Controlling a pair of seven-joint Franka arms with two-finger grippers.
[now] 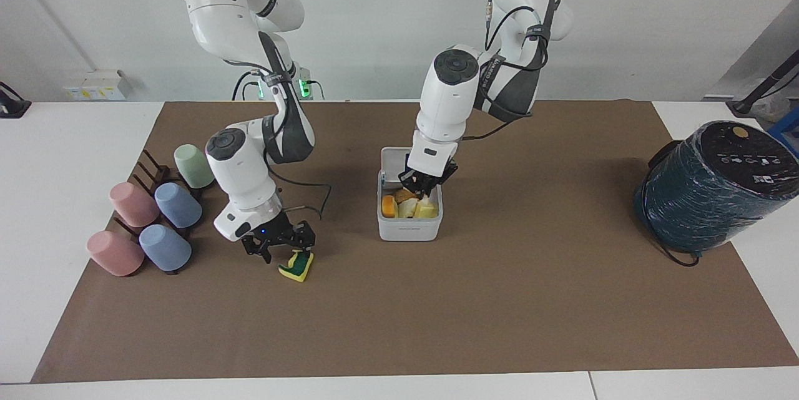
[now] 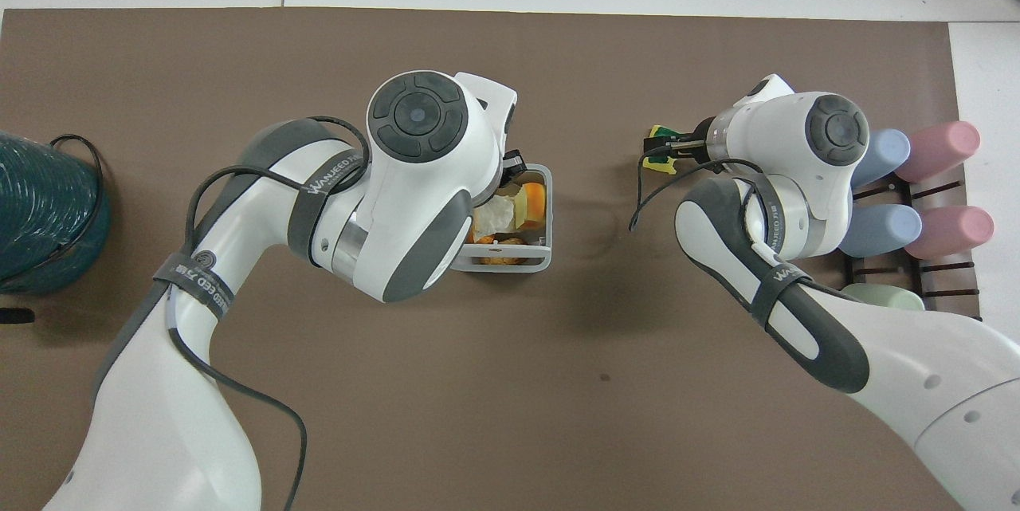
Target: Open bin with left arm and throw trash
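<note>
A: A brown mat [image 1: 437, 325] covers the white table, a plain pale wall rising at twelve o'clock in the facing view. At the mat's middle sits the bin [image 1: 409, 228], lid up, several scraps already inside.

B: The left gripper [image 1: 424, 186] hangs right over its open top. A cream-white scrap [image 2: 498, 212] shows just under the wrist, but whether the fingers grip it or have let it go cannot be told.

A: So the step in hand looks like the drop. The next move would call for parting the fingers if they hold anything, then lifting straight out, clear of the raised lid.

B: Out at eight o'clock from the bin in the facing view lies the yellow-and-green sponge [image 1: 297, 266], flat on the mat. The right gripper [image 1: 279, 253] is low beside it, fingers spread, holding nothing; it must close on the sponge.

A: The facing view shows that gripper's height and open fingers. The overhead view hides much of the bin under the left arm, yet shows the pale scrap.

B: Pastel cups [image 1: 156, 219] rest on a rack toward the right arm's end.
</note>
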